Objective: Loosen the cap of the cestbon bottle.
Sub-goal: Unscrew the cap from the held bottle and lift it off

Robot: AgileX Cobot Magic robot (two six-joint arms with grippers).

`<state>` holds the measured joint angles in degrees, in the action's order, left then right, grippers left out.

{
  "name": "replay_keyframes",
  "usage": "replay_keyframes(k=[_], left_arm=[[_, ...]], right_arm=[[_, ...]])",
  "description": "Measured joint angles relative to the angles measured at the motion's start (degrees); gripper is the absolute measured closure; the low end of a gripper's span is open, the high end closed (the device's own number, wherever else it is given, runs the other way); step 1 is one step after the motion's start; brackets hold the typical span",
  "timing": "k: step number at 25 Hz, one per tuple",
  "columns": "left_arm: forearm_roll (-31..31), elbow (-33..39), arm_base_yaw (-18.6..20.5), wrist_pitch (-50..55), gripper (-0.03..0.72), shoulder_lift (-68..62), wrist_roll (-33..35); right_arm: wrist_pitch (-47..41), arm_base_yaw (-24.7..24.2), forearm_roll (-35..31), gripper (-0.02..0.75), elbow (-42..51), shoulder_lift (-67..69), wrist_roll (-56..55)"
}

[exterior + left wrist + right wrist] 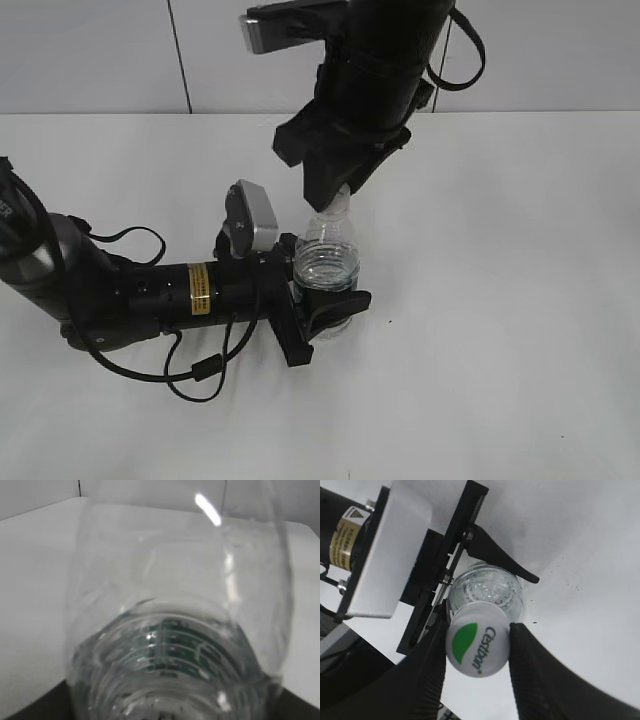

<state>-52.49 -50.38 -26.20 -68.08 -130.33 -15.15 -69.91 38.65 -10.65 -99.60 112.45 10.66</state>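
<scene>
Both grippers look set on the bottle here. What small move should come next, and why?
Probably a twist of the right gripper about the cap: its fingers flank the cap on both sides, and the left gripper clamps the cestbon bottle upright on the table.

Both arms are matte black. The low left arm (130, 295) is a thick round tube wearing a yellow warning sticker (200, 288) with dark print. A grey, rounded-corner camera block (252, 218) sits on its wrist, and thin black cables (190, 372) loop loosely beneath it. Its black left pincer (325, 300) ends in flat, curved, tapering fingers (502, 560) mounted on a straight black rail (445, 570). The upper right arm (385, 60) is a wide black cylinder with a grey camera housing (290, 25) and a looping black cable (465, 55). The right pincer (477, 652) has broad, smooth black fingers (532, 670).
</scene>
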Motion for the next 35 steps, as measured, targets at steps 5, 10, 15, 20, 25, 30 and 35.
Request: replay_keyframes(k=[5, 10, 15, 20, 25, 30, 35], left_arm=[[0.0, 0.0, 0.0, -0.1, 0.287, 0.0, 0.2], [0.0, 0.0, 0.0, -0.1, 0.287, 0.0, 0.4], [-0.1, 0.0, 0.0, -0.1, 0.287, 0.0, 0.6], [-0.1, 0.0, 0.0, -0.1, 0.287, 0.0, 0.7], [-0.1, 0.0, 0.0, -0.1, 0.287, 0.0, 0.7], [-0.1, 0.0, 0.0, -0.1, 0.287, 0.0, 0.7], [0.0, 0.0, 0.0, -0.1, 0.287, 0.0, 0.5]], right_arm=[[0.0, 0.0, -0.4, 0.442, 0.0, -0.2, 14.4], [0.0, 0.0, -0.4, 0.443, 0.1, -0.2, 26.1], [0.0, 0.0, -0.5, 0.443, 0.1, -0.4, 45.4], [0.0, 0.0, -0.5, 0.444, 0.1, -0.5, 66.8], [0.0, 0.0, -0.5, 0.444, 0.1, -0.7, 81.4], [0.0, 0.0, -0.2, 0.444, 0.0, -0.7, 91.9], [0.2, 0.9, 2.2, 0.445, 0.0, -0.9, 97.0]])
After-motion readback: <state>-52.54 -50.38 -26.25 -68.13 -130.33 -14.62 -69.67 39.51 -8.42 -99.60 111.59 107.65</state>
